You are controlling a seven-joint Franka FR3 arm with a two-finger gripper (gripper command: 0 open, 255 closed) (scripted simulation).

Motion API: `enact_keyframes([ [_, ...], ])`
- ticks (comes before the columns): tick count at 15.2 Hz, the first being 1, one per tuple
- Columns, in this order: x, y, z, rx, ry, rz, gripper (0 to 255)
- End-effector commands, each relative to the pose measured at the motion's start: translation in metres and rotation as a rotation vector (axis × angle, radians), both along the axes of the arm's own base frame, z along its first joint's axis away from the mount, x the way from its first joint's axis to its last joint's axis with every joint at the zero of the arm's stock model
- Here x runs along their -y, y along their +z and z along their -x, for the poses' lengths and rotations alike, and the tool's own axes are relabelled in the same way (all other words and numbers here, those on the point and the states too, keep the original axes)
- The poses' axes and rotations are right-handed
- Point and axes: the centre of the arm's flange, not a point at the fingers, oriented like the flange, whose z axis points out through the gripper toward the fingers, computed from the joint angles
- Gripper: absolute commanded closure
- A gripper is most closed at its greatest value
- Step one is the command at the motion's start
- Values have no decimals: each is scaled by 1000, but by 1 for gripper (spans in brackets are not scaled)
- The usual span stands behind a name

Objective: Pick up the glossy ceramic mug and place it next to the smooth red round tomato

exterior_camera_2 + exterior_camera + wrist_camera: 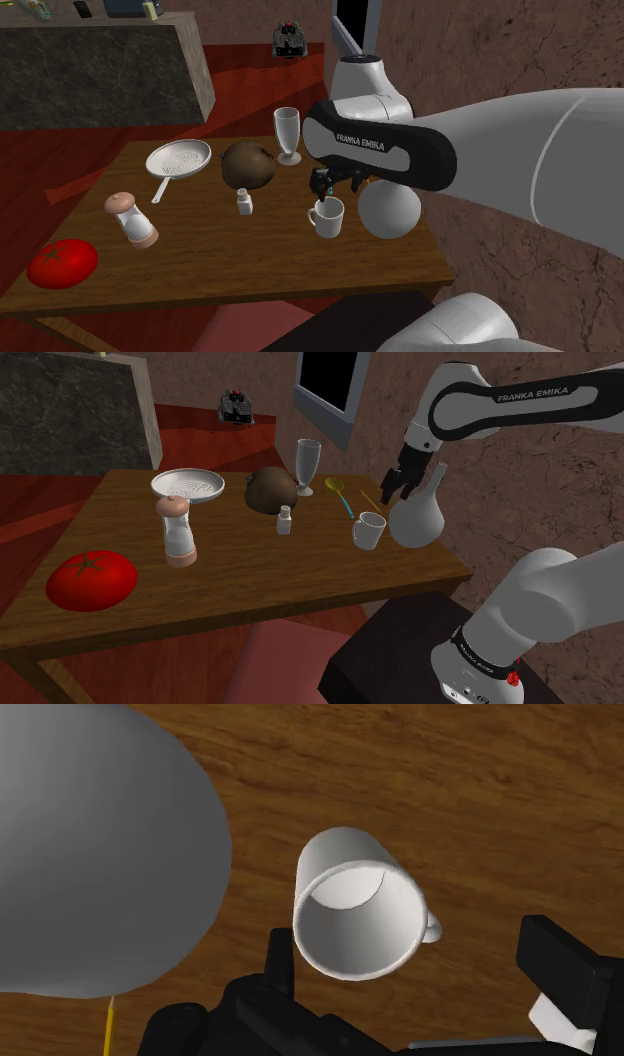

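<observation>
Mug (368, 533) stands just beneath the spread hand (397, 492).

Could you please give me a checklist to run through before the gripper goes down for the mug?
1. Gripper open, its fingers standing apart: ok.
2. Mug upright and empty: ok.
3. Mug centred between the fingers: not ok; in the wrist view it sits close to one finger and well away from the other.
4. Room for the fingers beside the round vase: cannot tell; the vase stands very near the mug.
5. Bare table beside the tomato for setting the mug down: ok.
</observation>
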Motion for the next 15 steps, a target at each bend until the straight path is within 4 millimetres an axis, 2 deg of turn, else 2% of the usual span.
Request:
enact_keyframes([
  [1, 13, -25, -9, 3, 1, -4, 0],
  [7, 50, -84, -38, 4, 2, -16, 0],
  [15, 49, -124, -40, 4, 2, -16, 0],
])
